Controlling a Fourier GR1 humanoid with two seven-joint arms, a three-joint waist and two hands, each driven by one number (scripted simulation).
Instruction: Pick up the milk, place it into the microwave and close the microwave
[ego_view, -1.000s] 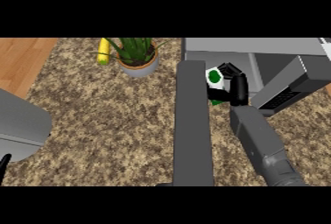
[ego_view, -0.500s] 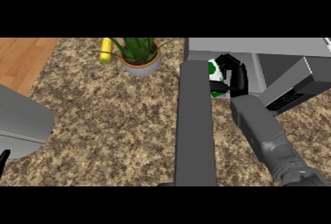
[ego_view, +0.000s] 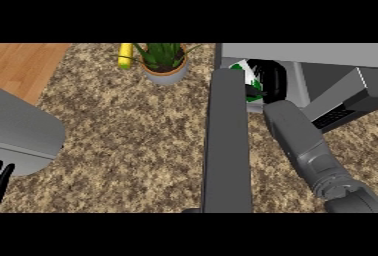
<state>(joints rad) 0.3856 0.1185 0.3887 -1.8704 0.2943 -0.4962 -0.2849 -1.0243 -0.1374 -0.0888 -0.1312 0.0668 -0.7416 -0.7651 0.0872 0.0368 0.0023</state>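
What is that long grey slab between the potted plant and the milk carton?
In the head view, the microwave's open door stands edge-on between the potted plant and the milk carton, which the right hand holds at the microwave's opening.

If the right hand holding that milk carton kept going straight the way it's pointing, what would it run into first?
Probably the inside of the microwave. The right hand, curled round the milk carton, points up the view into the opening; depth there is hard to judge.

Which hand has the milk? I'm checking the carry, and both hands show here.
The right hand, curled round the green-and-white milk at the microwave opening. The left hand only shows fingertips at the lower-left edge, holding nothing.
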